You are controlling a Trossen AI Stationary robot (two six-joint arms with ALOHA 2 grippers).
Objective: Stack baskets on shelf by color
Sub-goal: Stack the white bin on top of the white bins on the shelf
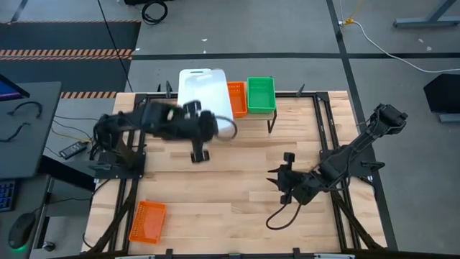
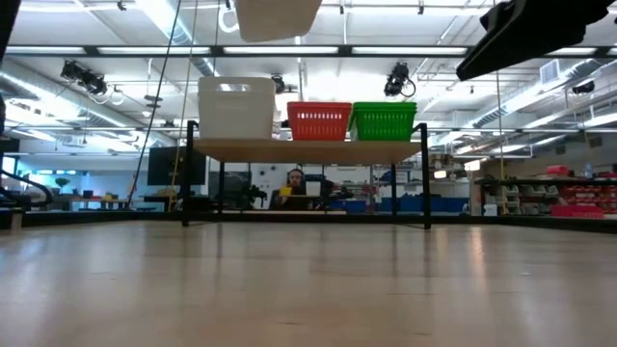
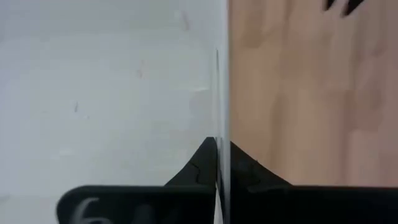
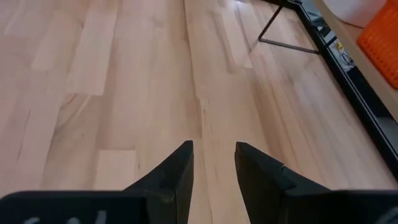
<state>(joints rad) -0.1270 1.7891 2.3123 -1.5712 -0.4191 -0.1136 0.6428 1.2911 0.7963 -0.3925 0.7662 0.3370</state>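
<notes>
On the shelf [image 1: 287, 108] at the table's far edge stand a white basket [image 1: 201, 85], an orange basket [image 1: 237, 99] and a green basket [image 1: 261, 93] in a row; the low view shows the white basket [image 2: 236, 108], the orange basket [image 2: 319, 120] and the green basket [image 2: 385, 120]. My left gripper [image 1: 215, 126] is shut on another white basket [image 2: 278, 17], held high in front of the shelf. Another orange basket [image 1: 147, 220] lies on its bottom at the table's near left. My right gripper [image 4: 214, 163] hovers open over bare wood, right of centre. My left gripper pinches one side wall [image 3: 219, 118] of the white basket, one finger inside and one outside the basket. The fingers [image 3: 199, 171] come slanting down over the wall's top edge. The basket [image 3: 106, 93] hangs lifted clear of the table and the shelf.
The shelf's black legs [image 4: 292, 37] stand at the table's far edge. Black frame rails [image 1: 327, 137] run along the table's left and right sides. Bare wood [image 1: 230, 187] lies between the two arms. A person sits in the room beyond the shelf [image 2: 294, 183].
</notes>
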